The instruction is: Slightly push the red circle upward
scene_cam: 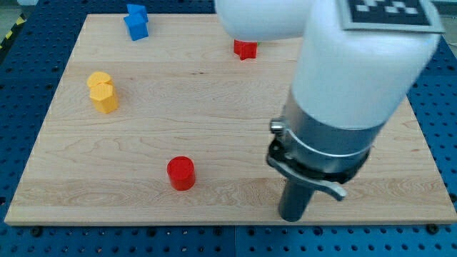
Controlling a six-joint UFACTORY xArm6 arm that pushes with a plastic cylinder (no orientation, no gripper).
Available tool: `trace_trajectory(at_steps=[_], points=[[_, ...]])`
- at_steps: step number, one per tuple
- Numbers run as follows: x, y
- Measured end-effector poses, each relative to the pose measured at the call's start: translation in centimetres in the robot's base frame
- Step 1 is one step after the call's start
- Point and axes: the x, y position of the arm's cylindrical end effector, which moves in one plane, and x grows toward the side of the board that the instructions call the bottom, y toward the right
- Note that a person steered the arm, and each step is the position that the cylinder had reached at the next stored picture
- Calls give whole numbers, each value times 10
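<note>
Tip (293, 218): no fingers on this rod, nothing held; down on counter (235, 128) near view's bottom, well right of red circle.
Red circle (181, 173): lower middle, standing alone.
Yellow block (103, 92): left side.
Red star-like block (245, 48): top.
Blue block (136, 21): top left.

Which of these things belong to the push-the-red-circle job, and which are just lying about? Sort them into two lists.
In the job:
- red circle, near the view's bottom
- my tip, right of the red circle, apart from it

Just lying about:
- red star-like block, partly behind the arm
- yellow block
- blue block
- wooden board
</note>
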Motion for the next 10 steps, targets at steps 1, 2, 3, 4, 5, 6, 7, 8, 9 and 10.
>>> trace_trajectory(at_steps=[1, 2, 3, 4, 5, 6, 7, 8, 9, 10], points=[[0, -35], [0, -85], [-2, -155], [-8, -155], [-40, -154], [-42, -144], [-43, -127], [-60, -113], [-69, -113], [-73, -113]])
